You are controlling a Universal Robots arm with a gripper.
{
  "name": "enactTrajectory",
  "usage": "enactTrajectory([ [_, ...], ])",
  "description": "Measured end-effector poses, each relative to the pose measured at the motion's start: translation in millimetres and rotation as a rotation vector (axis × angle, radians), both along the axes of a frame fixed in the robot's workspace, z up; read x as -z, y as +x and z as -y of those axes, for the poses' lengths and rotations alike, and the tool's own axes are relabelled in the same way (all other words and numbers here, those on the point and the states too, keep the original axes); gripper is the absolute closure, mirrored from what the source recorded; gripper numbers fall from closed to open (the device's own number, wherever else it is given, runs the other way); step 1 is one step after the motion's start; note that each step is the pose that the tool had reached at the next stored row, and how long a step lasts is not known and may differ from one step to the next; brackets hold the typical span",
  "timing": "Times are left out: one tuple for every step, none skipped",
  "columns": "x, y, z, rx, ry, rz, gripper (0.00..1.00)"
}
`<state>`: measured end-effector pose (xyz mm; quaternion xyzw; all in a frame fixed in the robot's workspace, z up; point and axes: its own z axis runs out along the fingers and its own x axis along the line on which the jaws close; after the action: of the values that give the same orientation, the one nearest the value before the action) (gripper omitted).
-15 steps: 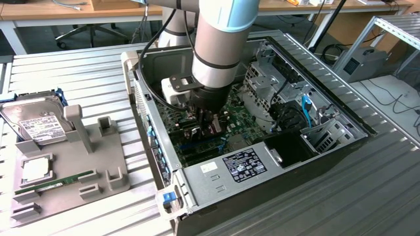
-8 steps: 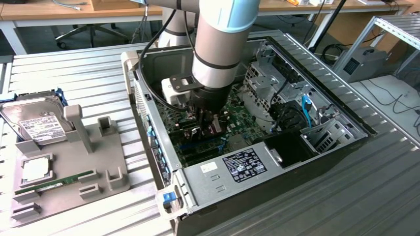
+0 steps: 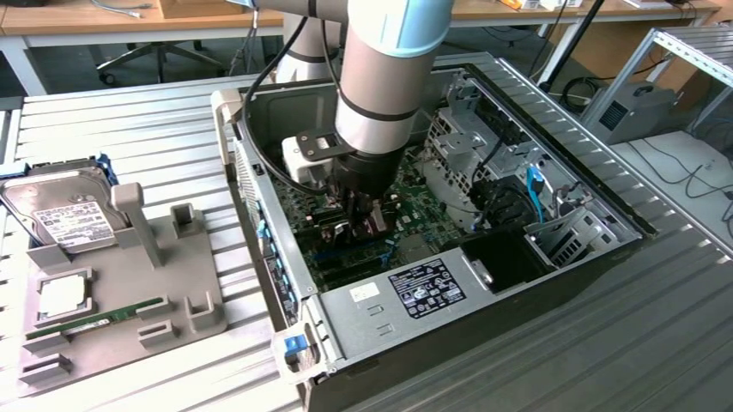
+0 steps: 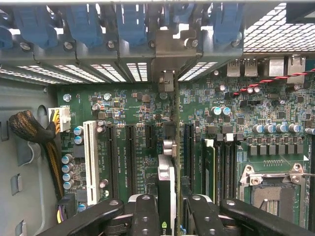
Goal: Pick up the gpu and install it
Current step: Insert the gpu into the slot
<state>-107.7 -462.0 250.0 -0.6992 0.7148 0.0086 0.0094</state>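
Exterior view: gripper low inside open computer case, just above motherboard.
Wrist view: jaws partly closed, clamping gpu by both faces; card upright, edge-on, apparently to line its connector edge with a slot.

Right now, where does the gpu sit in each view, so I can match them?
Exterior view: the gpu is low inside the open case, under the gripper, mostly hidden by the arm.
Wrist view: the gpu is edge-on, held in the gripper, over the expansion slots.
Shared landmark: the green motherboard.
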Motion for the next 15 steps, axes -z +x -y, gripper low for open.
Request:
enactTrajectory([
  [0.6, 0.0, 0.0, 0.000, 0.0004, 0.0002, 0.73],
  [1.1, 0.0, 0.0, 0.000, 0.0005, 0.0002, 0.73],
  [1.1, 0.0, 0.0, 0.000, 0.0001, 0.0000, 0.73],
  [1.2, 0.0, 0.0, 0.000, 0.0002, 0.0000, 0.73],
  [1.1, 0.0, 0.0, 0.000, 0.0001, 0.0000, 0.73],
  [1.2, 0.0, 0.0, 0.000, 0.0001, 0.0000, 0.73],
  [1.2, 0.0, 0.0, 0.000, 0.0001, 0.0000, 0.73],
  [1.2, 0.0, 0.0, 0.000, 0.0001, 0.0000, 0.73],
  [1.2, 0.0, 0.0, 0.000, 0.0002, 0.0001, 0.73],
  [1.2, 0.0, 0.0, 0.000, 0.0001, 0.0000, 0.73],
  [1.2, 0.0, 0.0, 0.000, 0.0001, 0.0000, 0.73],
  [1.2, 0.0, 0.0, 0.000, 0.0002, 0.0000, 0.73],
  [1.3, 0.0, 0.0, 0.000, 0.0000, -0.0001, 0.73],
  [2.1, 0.0, 0.0, 0.000, 0.0001, 0.0000, 0.73],
  [2.3, 0.0, 0.0, 0.000, 0.0002, 0.0001, 0.73],
])
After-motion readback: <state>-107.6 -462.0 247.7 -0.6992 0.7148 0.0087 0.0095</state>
